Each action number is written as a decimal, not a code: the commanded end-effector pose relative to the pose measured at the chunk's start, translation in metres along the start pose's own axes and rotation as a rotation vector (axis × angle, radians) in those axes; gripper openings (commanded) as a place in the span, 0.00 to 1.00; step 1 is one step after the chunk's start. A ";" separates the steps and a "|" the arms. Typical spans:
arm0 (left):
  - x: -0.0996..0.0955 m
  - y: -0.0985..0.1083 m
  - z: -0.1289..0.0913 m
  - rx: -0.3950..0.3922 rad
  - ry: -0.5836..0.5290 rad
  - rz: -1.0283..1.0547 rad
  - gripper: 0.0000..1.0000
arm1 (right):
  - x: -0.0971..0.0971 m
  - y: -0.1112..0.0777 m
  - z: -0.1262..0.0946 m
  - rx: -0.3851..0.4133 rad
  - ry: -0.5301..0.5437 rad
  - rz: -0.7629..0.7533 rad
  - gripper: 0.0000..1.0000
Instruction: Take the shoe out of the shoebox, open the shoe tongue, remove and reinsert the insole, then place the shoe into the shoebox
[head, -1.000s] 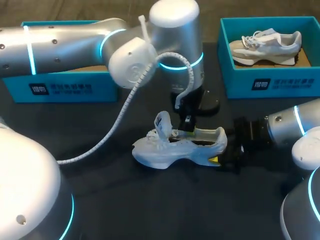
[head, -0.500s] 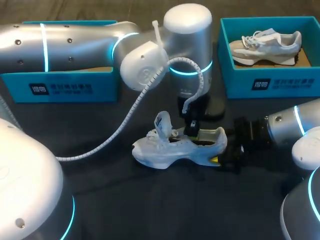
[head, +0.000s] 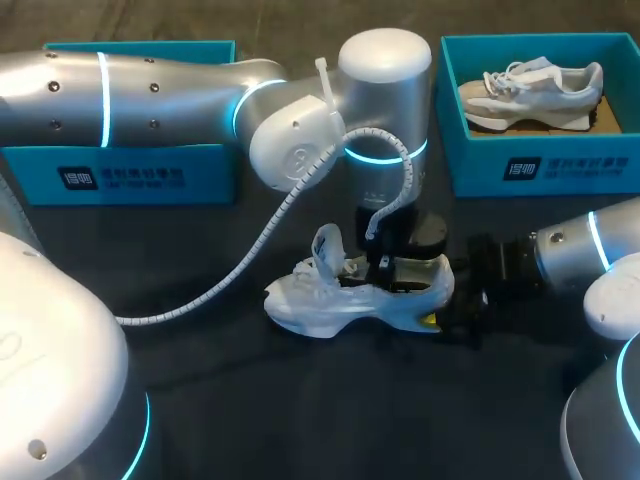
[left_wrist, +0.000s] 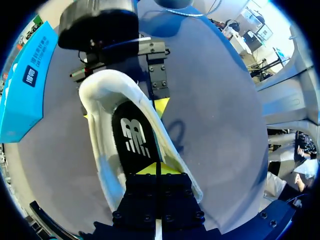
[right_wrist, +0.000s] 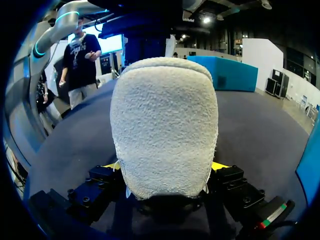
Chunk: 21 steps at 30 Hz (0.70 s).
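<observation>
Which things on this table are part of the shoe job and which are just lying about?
Job: shoe, insole, left pincer, right pincer on the heel, likely the left box.
Lying about: right box, grey shoe inside it.

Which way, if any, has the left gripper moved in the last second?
Yes: the left gripper moved mainly downward, into the shoe, nearer the insole.
</observation>
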<state>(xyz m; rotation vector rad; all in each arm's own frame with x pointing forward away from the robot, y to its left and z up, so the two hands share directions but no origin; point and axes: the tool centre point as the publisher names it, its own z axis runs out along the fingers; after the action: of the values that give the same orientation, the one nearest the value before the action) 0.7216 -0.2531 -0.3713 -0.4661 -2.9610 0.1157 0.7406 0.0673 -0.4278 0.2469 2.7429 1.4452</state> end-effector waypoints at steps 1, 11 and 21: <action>0.000 0.002 0.002 0.005 0.019 0.005 0.00 | 0.000 -0.001 0.002 0.003 -0.002 0.001 0.00; 0.002 -0.001 0.010 0.015 0.067 0.004 0.13 | 0.000 -0.001 0.002 0.003 -0.002 0.001 0.00; 0.000 -0.001 0.025 0.031 0.108 0.031 0.38 | 0.000 -0.001 0.002 0.003 -0.002 0.001 0.00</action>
<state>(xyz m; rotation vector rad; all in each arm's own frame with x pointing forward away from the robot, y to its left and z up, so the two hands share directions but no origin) 0.7181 -0.2530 -0.3877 -0.4926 -2.8510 0.1308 0.7405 0.0673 -0.4279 0.2458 2.7428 1.4450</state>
